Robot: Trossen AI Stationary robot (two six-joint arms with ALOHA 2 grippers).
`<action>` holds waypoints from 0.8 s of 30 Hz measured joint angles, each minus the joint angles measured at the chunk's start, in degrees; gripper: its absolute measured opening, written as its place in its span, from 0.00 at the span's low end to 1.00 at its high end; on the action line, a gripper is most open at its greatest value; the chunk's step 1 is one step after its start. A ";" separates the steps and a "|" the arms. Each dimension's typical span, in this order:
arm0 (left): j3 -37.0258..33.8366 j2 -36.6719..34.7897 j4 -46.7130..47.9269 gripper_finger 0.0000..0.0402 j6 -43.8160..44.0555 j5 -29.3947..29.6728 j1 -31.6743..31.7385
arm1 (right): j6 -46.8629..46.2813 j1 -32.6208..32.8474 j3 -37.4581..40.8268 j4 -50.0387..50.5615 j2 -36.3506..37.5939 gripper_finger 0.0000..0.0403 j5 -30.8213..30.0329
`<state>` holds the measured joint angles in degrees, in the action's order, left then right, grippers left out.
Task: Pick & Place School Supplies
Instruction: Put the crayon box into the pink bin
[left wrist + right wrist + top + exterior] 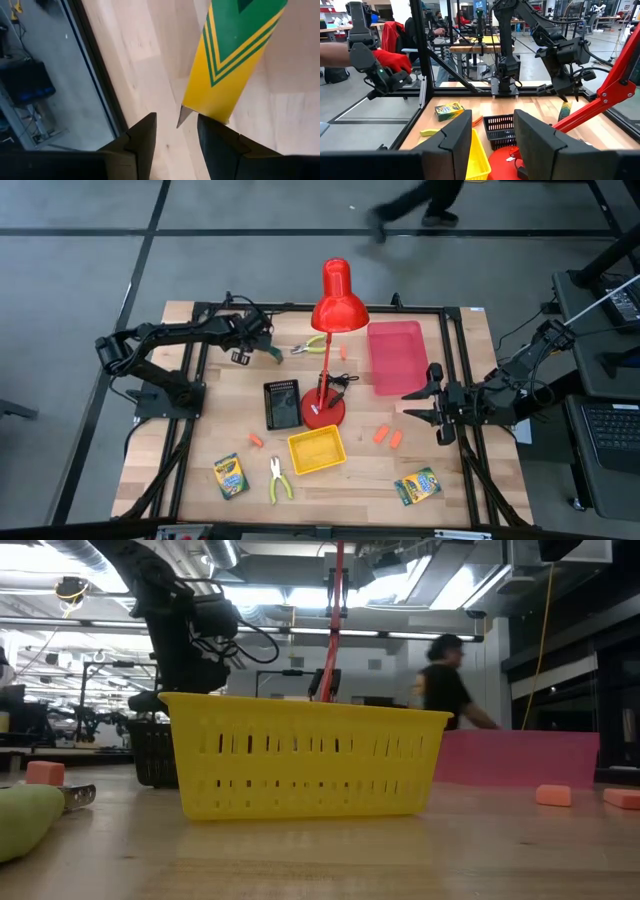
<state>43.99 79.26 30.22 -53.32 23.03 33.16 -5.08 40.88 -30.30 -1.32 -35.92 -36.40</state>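
Your left gripper [262, 345] reached for a yellow-and-green cardboard crayon box [232, 55] near the wooden table's [440, 455] far edge. Your right gripper [425, 405] waited by the right edge, fingers apart, holding nothing

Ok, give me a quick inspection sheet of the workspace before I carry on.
Surface: wooden table, no spills seen.
Job's things: far-left crayon box; front-left crayon box; front-right crayon box; far pliers; near pliers; orange pieces scattered.
Clutter: red lamp, pink tray, black tray, yellow tray.
Grippers: left gripper fingers part open at the crayon box, far left; right gripper open, empty, right side.
Cables: loose loops on the left arm.
Surroundings: person beyond the far edge.
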 joint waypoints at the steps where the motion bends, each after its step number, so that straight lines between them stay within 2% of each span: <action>1: 0.00 0.00 0.00 0.35 0.55 -0.38 -0.20 | 0.00 0.00 0.00 0.00 0.00 0.37 0.00; 16: 0.00 0.00 0.28 0.34 5.94 -4.01 -0.60 | -0.24 0.00 0.00 0.00 0.00 0.37 0.44; 24: 0.00 0.00 1.97 0.18 8.35 -5.23 -0.60 | -0.24 0.00 0.00 0.01 0.00 0.37 0.90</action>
<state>43.99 79.26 32.18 -44.97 17.80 32.56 -5.32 40.88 -30.30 -1.31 -35.92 -35.51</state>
